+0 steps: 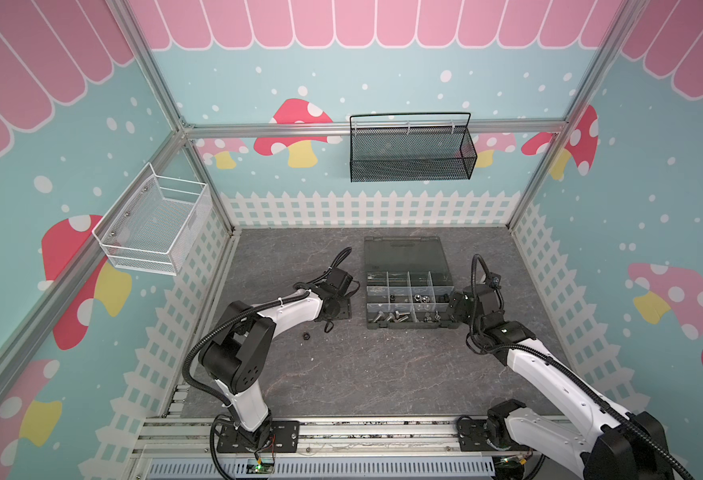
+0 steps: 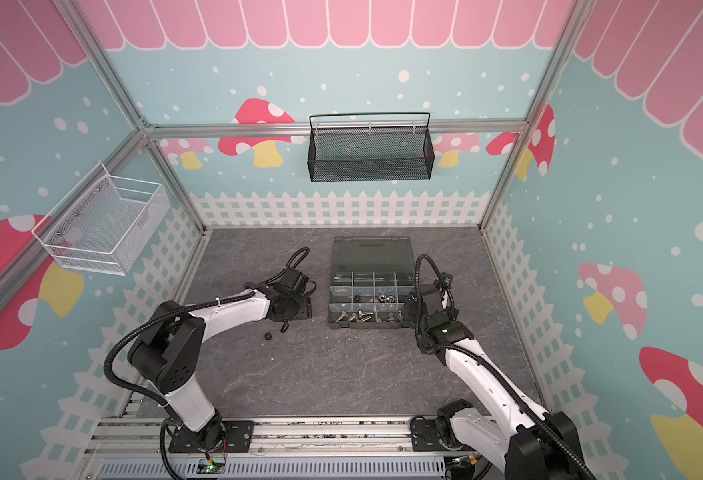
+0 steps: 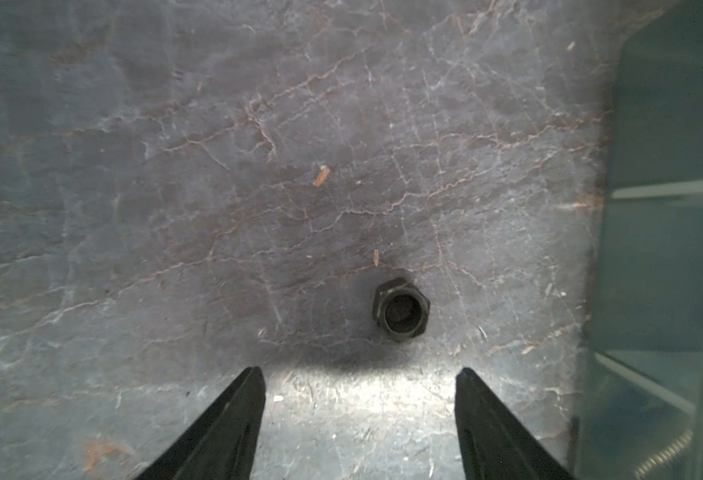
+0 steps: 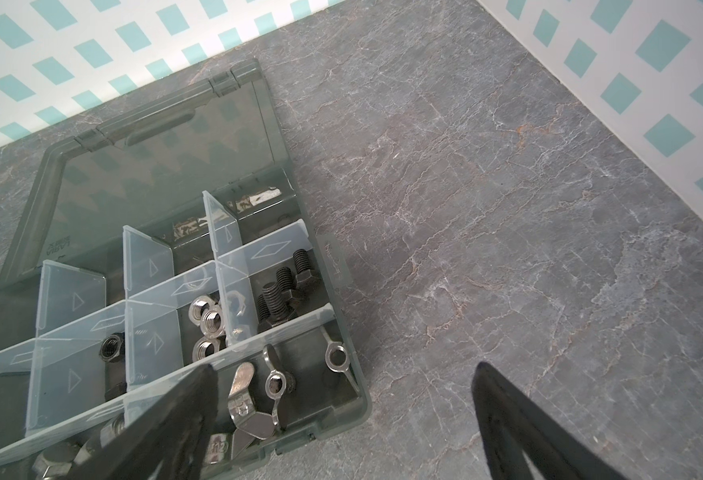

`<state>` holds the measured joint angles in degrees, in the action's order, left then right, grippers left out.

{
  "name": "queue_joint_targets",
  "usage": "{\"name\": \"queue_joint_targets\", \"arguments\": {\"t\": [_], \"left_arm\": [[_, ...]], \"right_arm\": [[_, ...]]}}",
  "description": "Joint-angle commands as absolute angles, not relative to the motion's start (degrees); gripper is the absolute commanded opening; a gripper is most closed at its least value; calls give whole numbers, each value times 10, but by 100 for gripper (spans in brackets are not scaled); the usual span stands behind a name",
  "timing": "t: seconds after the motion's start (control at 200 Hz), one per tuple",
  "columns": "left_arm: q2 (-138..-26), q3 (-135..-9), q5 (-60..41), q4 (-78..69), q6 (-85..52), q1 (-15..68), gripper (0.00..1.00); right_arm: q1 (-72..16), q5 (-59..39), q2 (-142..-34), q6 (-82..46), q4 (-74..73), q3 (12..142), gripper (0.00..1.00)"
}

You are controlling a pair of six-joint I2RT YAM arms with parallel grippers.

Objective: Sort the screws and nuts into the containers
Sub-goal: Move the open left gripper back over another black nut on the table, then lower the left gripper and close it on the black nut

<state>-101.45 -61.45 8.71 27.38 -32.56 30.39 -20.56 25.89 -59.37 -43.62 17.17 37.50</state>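
In the left wrist view a black nut (image 3: 401, 309) lies flat on the grey table, just beyond my left gripper (image 3: 360, 372). Its fingers stand apart with nothing between them. Both top views show the left gripper (image 1: 335, 311) (image 2: 289, 309) pointing down just left of the organizer box (image 1: 408, 253) (image 2: 366, 253). Another black nut (image 1: 306, 335) (image 2: 267, 334) lies beside the left forearm. My right gripper (image 4: 343, 368) (image 1: 453, 309) hovers open and empty over the box's front right corner. The containers hold black screws (image 4: 283, 286), silver nuts (image 4: 208, 320), a black nut (image 4: 110, 349) and silver screws (image 1: 391, 318).
Silver wing nuts (image 4: 258, 395) fill the corner compartment under the right gripper. The box lid (image 4: 154, 166) lies open toward the back wall. A black mesh basket (image 1: 412, 147) hangs on the back wall and a white wire basket (image 1: 154, 224) on the left wall.
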Motion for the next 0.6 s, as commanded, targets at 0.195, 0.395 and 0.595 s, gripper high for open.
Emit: {"name": "queue_joint_targets", "arguments": {"t": [0.195,0.395,0.595], "left_arm": [[-1054,-652,90,274,-318,300,59],[-1081,-674,94,287,-311,301,52],[-1107,-696,111,308,-308,301,47]], "right_arm": [[-202,266,-576,-448,179,363,97],[-202,271,-570,-450,183,360,97],[-202,272,-564,-451,185,357,97]]}}
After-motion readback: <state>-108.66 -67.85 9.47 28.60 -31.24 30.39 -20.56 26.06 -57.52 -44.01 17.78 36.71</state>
